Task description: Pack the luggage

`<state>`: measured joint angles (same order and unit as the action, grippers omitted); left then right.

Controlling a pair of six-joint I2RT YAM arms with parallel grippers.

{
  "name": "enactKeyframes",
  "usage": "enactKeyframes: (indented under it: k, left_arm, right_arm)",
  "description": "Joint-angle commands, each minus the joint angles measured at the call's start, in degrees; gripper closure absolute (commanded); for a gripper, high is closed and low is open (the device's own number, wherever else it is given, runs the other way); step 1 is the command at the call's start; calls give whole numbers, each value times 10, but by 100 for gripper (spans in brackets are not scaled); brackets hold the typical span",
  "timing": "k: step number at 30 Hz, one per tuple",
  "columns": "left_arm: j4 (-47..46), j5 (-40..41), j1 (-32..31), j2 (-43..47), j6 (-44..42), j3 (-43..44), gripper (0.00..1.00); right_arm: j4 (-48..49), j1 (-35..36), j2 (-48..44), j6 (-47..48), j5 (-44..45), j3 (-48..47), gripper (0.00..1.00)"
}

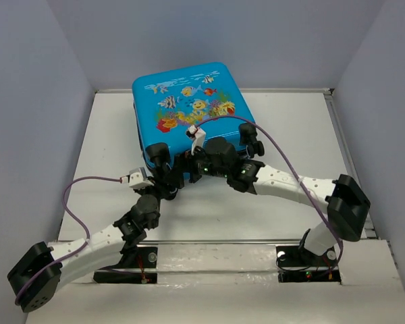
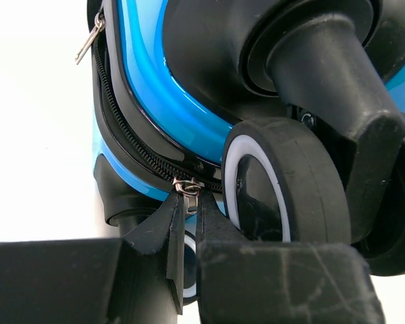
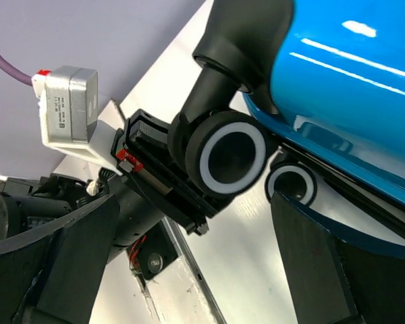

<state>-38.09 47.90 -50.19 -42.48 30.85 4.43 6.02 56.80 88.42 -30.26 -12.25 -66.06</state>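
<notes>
Table [image 1: 290, 135]: white, grey-walled; luggage [image 1: 189, 108] laid flat at far centre, fish face up
Left fingers [image 2: 163, 223]: pinched shut on zip pull [image 2: 188, 187]
Right fingers [image 3: 310, 250]: spread wide; nothing held
Handling: shell judged rigid, slick; zip pull the better hold

I find no legible text, brand, number or sign in any view. Any lettering in the print on the luggage [image 1: 189, 101] is too small to read.
</notes>
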Motion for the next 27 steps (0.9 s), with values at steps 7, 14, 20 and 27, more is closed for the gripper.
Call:
enactKeyframes:
  k: [7, 14, 20, 27]
  left_arm:
    - [-95, -18, 17, 20, -16, -5, 94]
    - [-90, -25, 19, 32, -14, -11, 94]
    - [-75, -24, 19, 49, -12, -12, 94]
    - [-39, -28, 23, 87, -9, -12, 94]
  right_arm:
    - [26, 12, 107, -48, -15, -98, 0]
    - [64, 12, 140, -79, -19, -130, 0]
    - [77, 2, 165, -106, -31, -138, 57]
    - [86, -42, 102, -98, 4, -24, 93]
